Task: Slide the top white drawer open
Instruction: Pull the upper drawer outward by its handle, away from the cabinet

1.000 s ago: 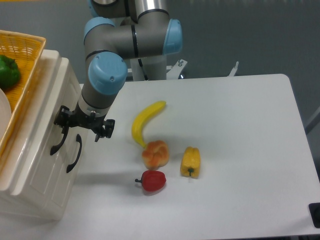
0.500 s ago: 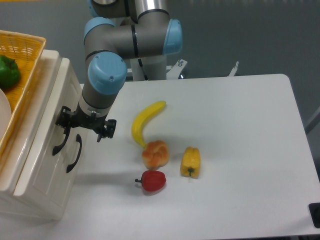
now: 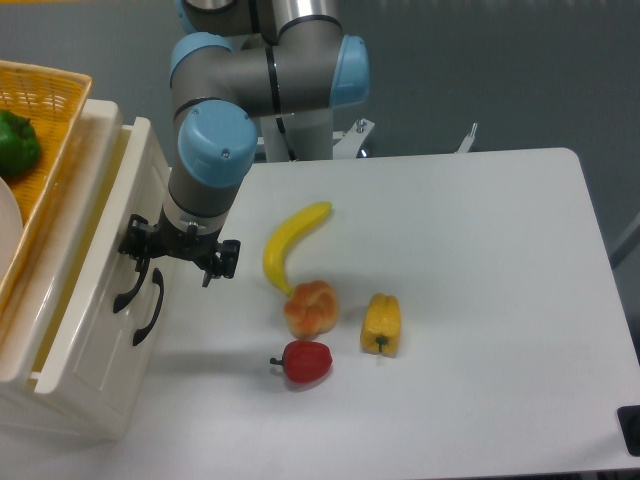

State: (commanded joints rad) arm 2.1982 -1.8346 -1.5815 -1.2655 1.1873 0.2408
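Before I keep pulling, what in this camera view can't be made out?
- Gripper grip on the top white drawer handle: fingers seen from above, contact unclear.
- Drawer interior: only a thin gap shows.
- Basket contents: cut off by the left edge.
- Lower drawer front: steep angle.

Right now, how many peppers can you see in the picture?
3: a red pepper and a yellow pepper on the table, and a green pepper in the basket. More may be hidden there.

Arm reaches down from the upper left, grey links with blue joint caps, wrist pointing downward over the table's left side. Gripper (image 3: 177, 252) is black, fingers spread sideways; exact jaw state not resolvable.
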